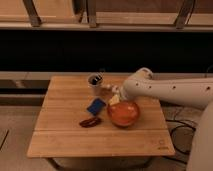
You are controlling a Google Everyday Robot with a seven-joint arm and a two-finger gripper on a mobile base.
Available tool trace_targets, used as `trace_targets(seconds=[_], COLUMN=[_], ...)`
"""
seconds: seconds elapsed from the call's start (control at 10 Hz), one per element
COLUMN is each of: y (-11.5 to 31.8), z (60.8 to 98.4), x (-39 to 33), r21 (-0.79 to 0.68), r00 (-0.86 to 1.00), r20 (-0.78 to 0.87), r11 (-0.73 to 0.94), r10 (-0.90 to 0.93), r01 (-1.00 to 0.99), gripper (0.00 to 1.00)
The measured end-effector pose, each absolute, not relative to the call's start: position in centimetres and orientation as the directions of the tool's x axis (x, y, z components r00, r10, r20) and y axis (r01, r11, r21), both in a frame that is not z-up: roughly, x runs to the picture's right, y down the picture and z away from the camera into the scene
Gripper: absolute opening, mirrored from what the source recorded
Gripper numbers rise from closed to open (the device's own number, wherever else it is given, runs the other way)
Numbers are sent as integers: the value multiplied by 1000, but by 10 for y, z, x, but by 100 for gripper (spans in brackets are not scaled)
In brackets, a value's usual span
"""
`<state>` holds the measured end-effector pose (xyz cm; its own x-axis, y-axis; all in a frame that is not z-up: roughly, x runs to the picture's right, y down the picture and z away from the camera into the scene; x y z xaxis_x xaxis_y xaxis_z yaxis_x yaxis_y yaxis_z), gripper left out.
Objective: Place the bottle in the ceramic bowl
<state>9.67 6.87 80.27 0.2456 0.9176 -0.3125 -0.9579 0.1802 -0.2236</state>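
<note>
The glossy orange ceramic bowl (123, 114) sits right of the wooden table's middle. My gripper (114, 94) reaches in from the right on the white arm (170, 91) and is just above the bowl's far left rim. A small pale shape (114, 100), apparently the bottle, sits at the gripper's tip over that rim. I cannot tell whether it is held or resting on the rim.
A small grey cup with dark items (94, 83) stands behind the bowl to the left. A blue packet (96, 106) and a dark red object (90, 121) lie left of the bowl. The table (70, 142) has dark shelving behind it and cables on the floor (181, 131) at right.
</note>
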Motion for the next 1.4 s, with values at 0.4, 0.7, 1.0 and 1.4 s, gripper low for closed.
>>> trace_targets(seconds=[0.4,0.7,1.0,1.4], y=[69,69,69,69], z=[803,803,803,803], x=[97,97,97,97], r21=[-224,-224,-224,-224], r00=[246,246,246,246], r20=[-312,-312,-312,-312], r11=[180,180,180,180], r10=[918,918,918,918], r01=[-958,-958,-958,-958], gripper=[80,80,80,80])
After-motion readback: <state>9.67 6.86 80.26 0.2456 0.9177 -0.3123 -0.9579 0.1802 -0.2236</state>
